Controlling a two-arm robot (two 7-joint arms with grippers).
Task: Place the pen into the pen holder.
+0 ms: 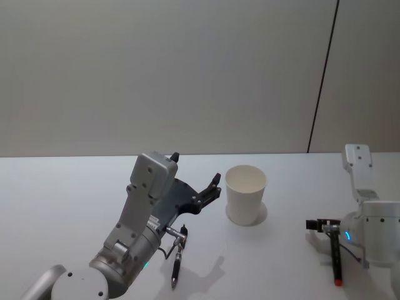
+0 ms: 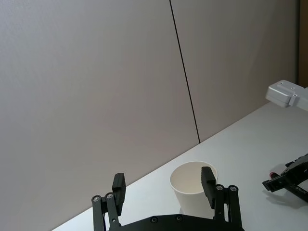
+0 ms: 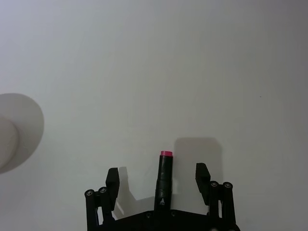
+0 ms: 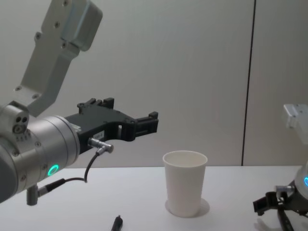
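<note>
The pen holder, a white paper cup [image 1: 245, 195] [image 4: 185, 185] [image 2: 187, 185], stands upright mid-table. A black pen with a red end [image 1: 335, 257] [image 3: 164, 179] lies flat on the table at the right. My right gripper [image 1: 325, 226] [image 3: 157, 177] [image 4: 279, 207] is open, low over the table, its fingers [image 3: 202, 175] either side of this pen without touching it. A second black pen [image 1: 177, 265] [image 4: 117, 224] lies on the table below my left arm. My left gripper [image 1: 196, 167] [image 2: 163, 185] [image 4: 130, 113] is open and empty, raised above the table just left of the cup.
The white tabletop [image 1: 75, 194] runs back to a grey wall with a dark vertical seam [image 1: 322, 81]. My right arm's white link [image 1: 357, 164] [image 2: 288, 94] rises right of the cup.
</note>
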